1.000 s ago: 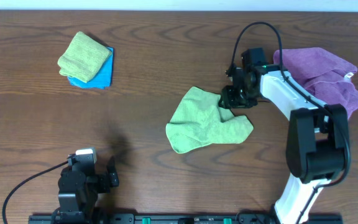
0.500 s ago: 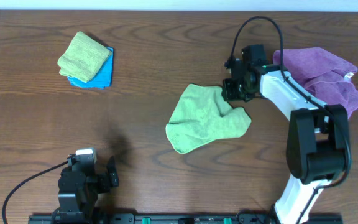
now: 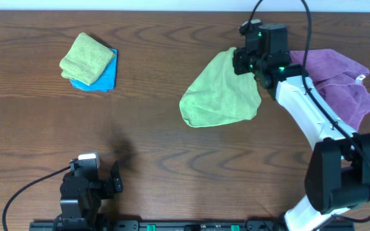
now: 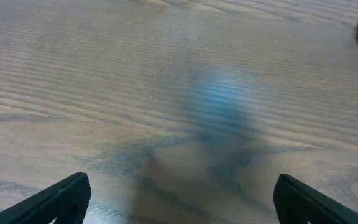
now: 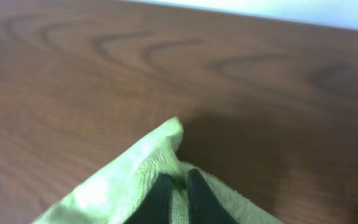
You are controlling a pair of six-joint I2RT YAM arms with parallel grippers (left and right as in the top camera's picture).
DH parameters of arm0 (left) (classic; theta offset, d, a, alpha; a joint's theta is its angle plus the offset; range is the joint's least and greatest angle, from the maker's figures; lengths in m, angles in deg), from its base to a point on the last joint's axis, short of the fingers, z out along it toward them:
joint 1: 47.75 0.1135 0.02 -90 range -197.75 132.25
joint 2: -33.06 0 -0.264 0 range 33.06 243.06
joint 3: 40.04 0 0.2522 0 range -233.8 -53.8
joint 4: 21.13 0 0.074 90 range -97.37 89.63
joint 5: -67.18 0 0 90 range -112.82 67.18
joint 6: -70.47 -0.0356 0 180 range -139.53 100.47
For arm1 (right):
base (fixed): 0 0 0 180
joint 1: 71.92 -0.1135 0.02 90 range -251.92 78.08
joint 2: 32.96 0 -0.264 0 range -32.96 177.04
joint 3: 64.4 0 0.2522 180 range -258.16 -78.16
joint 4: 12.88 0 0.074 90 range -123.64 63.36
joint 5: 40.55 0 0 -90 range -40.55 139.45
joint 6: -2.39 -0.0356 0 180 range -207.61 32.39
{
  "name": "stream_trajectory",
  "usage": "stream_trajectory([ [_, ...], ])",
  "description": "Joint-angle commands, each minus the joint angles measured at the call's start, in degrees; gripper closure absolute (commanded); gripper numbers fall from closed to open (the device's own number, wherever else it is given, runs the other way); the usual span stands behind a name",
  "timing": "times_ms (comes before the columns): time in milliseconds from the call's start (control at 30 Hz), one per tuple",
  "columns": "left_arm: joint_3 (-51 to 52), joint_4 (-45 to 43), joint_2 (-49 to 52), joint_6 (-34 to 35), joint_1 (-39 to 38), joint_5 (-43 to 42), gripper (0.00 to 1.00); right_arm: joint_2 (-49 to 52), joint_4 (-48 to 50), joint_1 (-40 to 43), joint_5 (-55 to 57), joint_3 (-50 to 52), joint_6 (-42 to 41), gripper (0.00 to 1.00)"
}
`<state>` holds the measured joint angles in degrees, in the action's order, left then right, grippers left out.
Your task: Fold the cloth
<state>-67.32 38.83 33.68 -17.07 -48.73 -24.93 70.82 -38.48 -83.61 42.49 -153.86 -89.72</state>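
Note:
A light green cloth (image 3: 220, 95) hangs from my right gripper (image 3: 241, 62), lifted by its upper right corner while its lower part drapes toward the table's middle. In the right wrist view the two black fingers (image 5: 178, 190) are pinched shut on a fold of the green cloth (image 5: 123, 186). My left gripper (image 4: 179, 199) is open and empty over bare wood at the front left; only its two black fingertips show.
A folded olive-green cloth (image 3: 87, 58) lies on a folded blue cloth (image 3: 106, 78) at the back left. A crumpled purple cloth pile (image 3: 339, 80) lies at the back right, under the right arm. The table is dark wood.
My right gripper has lifted the green cloth's corner up and toward the back. The cloth has unfurled and shifted back and right. The left arm has not moved.

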Motion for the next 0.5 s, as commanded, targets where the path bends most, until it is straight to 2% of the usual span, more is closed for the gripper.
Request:
stream_trajectory([
  [0,0.28,0.72,-0.37,-1.2,-0.22,1.03,0.05,0.39,1.38,-1.84,10.38,-0.39,0.92,0.62],
  [67,0.28,0.72,-0.37,-1.2,-0.22,1.03,0.05,0.35,0.85,-2.29,14.64,-0.39,0.9,0.48],
  [100,0.28,0.72,-0.37,-1.2,-0.22,1.03,0.05,0.35,0.17,-2.4,15.67,-0.39,0.9,0.46],
  [200,0.28,0.72,-0.37,-1.2,-0.22,1.03,0.05,0.02,-3.63,-2.49,16.41,-0.39,-0.09,0.41],
  [300,0.28,0.72,-0.37,-1.2,-0.22,1.03,0.05,-1.46,-10.1,-2.36,15.89,-0.39,-4.96,0.37],
  [467,0.28,0.72,-0.37,-1.2,-0.22,1.03,0.05,-5.44,-24.52,-1.81,13.44,-0.39,-13.73,0.36],
])
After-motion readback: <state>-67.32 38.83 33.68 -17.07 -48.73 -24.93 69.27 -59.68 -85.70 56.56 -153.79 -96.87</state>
